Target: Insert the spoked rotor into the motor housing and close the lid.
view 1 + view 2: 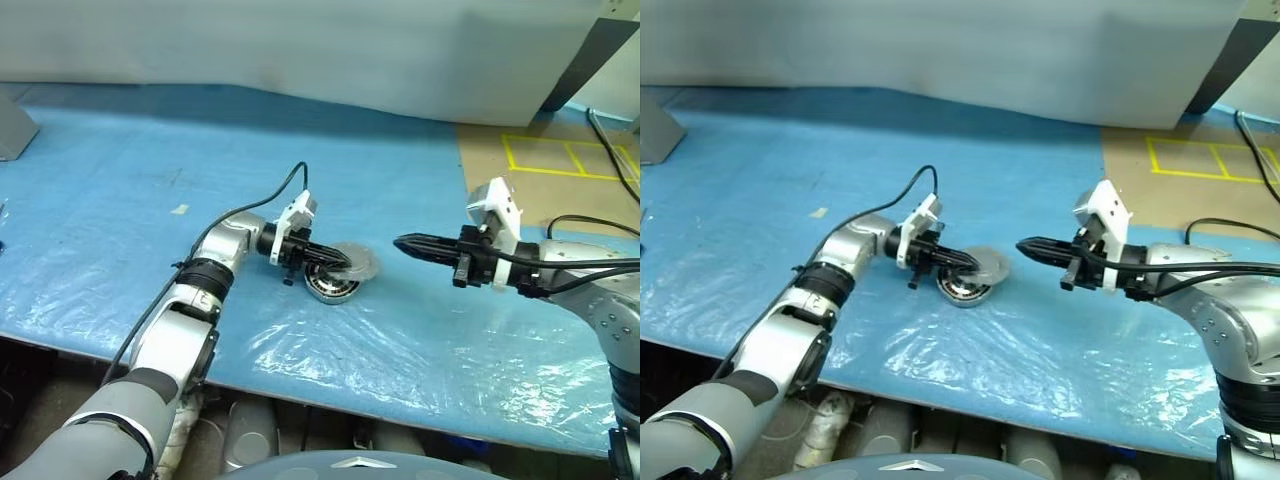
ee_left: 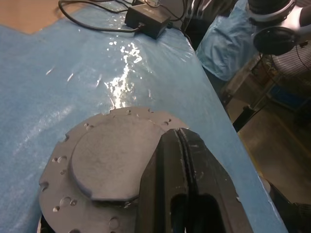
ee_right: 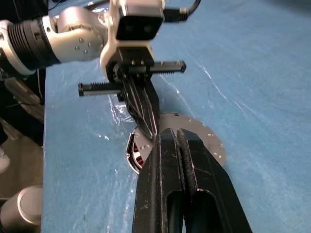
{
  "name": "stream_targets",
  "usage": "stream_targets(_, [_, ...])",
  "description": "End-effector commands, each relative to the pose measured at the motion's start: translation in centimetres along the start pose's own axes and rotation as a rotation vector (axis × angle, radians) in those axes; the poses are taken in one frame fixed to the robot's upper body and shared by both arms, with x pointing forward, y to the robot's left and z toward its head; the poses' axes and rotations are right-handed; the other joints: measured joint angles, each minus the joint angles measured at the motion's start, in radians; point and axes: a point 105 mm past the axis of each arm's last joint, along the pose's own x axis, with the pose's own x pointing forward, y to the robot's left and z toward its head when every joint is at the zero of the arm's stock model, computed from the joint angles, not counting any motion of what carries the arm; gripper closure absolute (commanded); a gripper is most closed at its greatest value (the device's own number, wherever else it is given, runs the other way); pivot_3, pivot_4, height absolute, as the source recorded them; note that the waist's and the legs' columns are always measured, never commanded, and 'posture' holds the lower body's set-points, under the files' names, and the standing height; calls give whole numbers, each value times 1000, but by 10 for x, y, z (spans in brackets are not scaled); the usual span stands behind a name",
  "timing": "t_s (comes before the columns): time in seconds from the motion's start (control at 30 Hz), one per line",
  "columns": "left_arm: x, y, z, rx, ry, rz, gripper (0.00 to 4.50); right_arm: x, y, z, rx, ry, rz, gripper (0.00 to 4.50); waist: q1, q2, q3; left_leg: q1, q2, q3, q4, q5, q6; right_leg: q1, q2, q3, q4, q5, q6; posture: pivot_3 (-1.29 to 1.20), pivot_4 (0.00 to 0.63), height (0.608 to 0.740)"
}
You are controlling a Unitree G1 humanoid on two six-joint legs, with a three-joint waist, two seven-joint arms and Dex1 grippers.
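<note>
The motor housing (image 1: 330, 289) lies on the blue sheet at the table's middle, and copper windings show at its uncovered near edge (image 3: 136, 162). The lid (image 1: 356, 261), a grey disc with small holes round its rim (image 2: 104, 162), sits askew on top of it, shifted toward the far right. My left gripper (image 1: 344, 266) is shut, points right, and its tips rest on the lid. My right gripper (image 1: 400, 243) is shut with nothing in it, pointing left and hovering just right of the lid. The spoked rotor is hidden.
A cardboard panel with yellow tape lines (image 1: 560, 160) lies at the back right. A grey wall (image 1: 300, 40) closes the far side. A scrap of tape (image 1: 180, 209) lies left of centre. A black box with cables (image 2: 146, 22) sits on the sheet.
</note>
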Motion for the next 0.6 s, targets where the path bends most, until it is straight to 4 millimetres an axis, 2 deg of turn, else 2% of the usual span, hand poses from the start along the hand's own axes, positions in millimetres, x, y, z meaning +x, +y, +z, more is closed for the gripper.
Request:
stream_targets(0.03, [-4, -15, 3, 65, 20, -34, 4481, 5, 5, 10, -71, -34, 10, 4500, -1, 1, 0, 0, 0, 0, 0, 0, 0, 0, 0, 0, 0, 0, 0, 0, 150, 740])
stream_targets(0.13, [-7, -16, -6, 95, 65, 3, 4481, 10, 1, 15, -78, -60, 5, 4500, 0, 1, 0, 0, 0, 0, -1, 0, 0, 0, 0, 0, 0, 0, 0, 0, 150, 740])
stream_targets(0.17, [-8, -14, -1, 118, 58, 27, 4481, 11, -1, 16, -79, -66, 3, 4500, 1, 1, 0, 0, 0, 0, 0, 0, 0, -1, 0, 0, 0, 0, 0, 0, 150, 740])
stream_targets(0.27, [-17, -8, 34, 136, -54, 90, 4481, 14, -3, 19, -79, -83, 6, 4500, 5, 1, 0, -1, 0, 0, 1, -1, -2, 0, 0, 0, 0, 0, 0, 0, 150, 740])
stream_targets(0.37, [-40, -5, 69, 188, -132, 189, 4481, 19, -6, 22, -105, -96, -3, 4500, 2, 1, 0, -2, 0, 0, 2, -1, -2, -1, 0, 0, 0, 0, 0, 0, 150, 740])
stream_targets(0.5, [-68, -13, 68, 216, -100, 280, 4481, 31, -4, 14, -175, -63, 7, 4500, -18, 3, -1, 1, 0, 1, 1, -1, -2, -1, 0, 1, 1, 0, 0, 0, 150, 740])
stream_targets(0.53, [-75, -17, 63, 211, -84, 296, 4500, 34, -1, 11, -189, -50, 26, 4092, -24, 3, -1, 1, -1, 1, 0, -1, -3, -1, 0, 1, 1, 0, 0, 0, 150, 740])
stream_targets(0.6, [-86, -22, 50, 195, -42, 341, 4500, 39, 1, 7, -189, -45, 55, 3600, -30, 3, -1, 1, 0, 1, -1, -2, -4, -1, 1, 1, 1, 1, 2, 0, 150, 740])
